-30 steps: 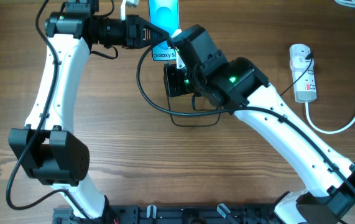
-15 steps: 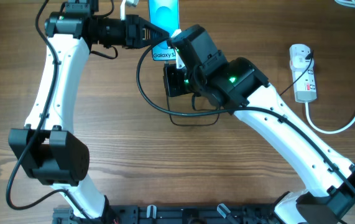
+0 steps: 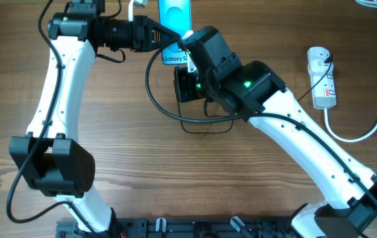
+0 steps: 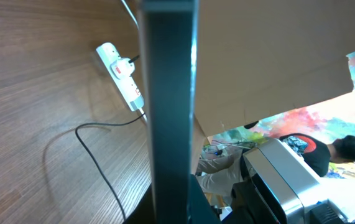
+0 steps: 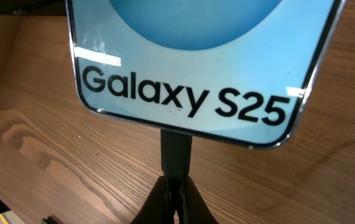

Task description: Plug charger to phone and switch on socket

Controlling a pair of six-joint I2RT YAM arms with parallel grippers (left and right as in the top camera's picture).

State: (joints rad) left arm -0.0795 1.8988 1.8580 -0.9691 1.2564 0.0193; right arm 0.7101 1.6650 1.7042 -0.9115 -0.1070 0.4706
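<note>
The charger's small black connector point(image 5: 176, 152) was pinched between the clenched fingertips of the right gripper point(image 5: 176, 196). Its tip met the short edge of the phone point(image 5: 189, 56), just under the white strip printed "Galaxy S25". The right wrist view did not show whether the tip was fully seated in the port.

On the phone's left side in the overhead view, the left gripper point(image 3: 154, 36) had its jaws closed on the phone's point(image 3: 175, 13) long edge. From the left wrist the phone point(image 4: 168, 93) appeared edge-on, as a dark upright bar across the middle of the frame. Its teal screen faced up toward the overhead camera, at the far edge of the wooden table point(image 3: 129, 165).

From the phone's strip end, the charger's thin black cable point(image 3: 147, 82) ran straight down, curved round below the phone and passed under the right arm.

Well to the right of the phone lay the socket point(image 3: 321, 78), white with red markings, with a white plug point(image 3: 319, 58) seated in the end nearer the phone's level. The left wrist also caught the socket point(image 4: 122, 74) beyond the phone's edge.
</note>
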